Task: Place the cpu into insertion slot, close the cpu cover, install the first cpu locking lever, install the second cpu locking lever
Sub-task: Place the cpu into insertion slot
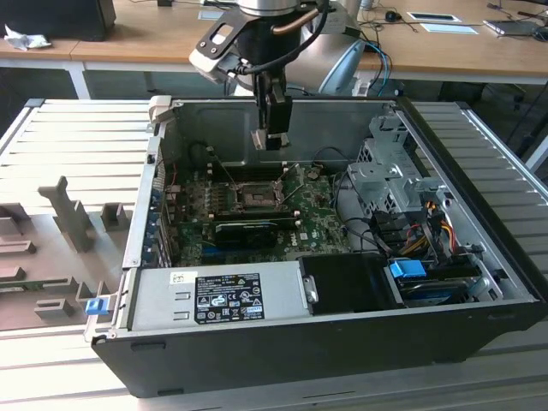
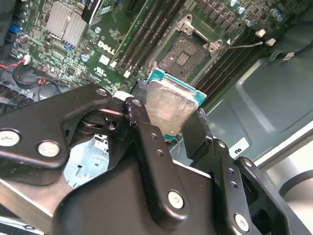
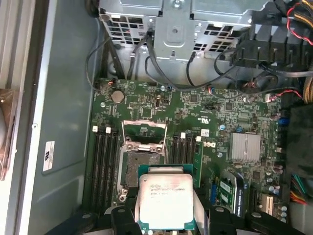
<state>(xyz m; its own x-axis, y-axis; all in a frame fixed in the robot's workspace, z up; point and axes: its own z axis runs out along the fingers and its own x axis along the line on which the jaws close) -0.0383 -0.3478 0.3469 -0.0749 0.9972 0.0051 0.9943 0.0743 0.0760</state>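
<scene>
Black fingers [image 2: 145, 126] of the gripper [image 2: 168, 111] were clamped on the cpu [image 2: 171, 103], pinching its opposite edges, with its silver top visible in both wrist views. It hung in the air above the motherboard [image 3: 225, 117], just short of the bare socket [image 3: 139, 166], whose cpu cover [image 3: 144, 128] stood tipped up. Around them lay the opened computer case [image 1: 342, 342] on a slatted table [image 1: 77, 137].
</scene>
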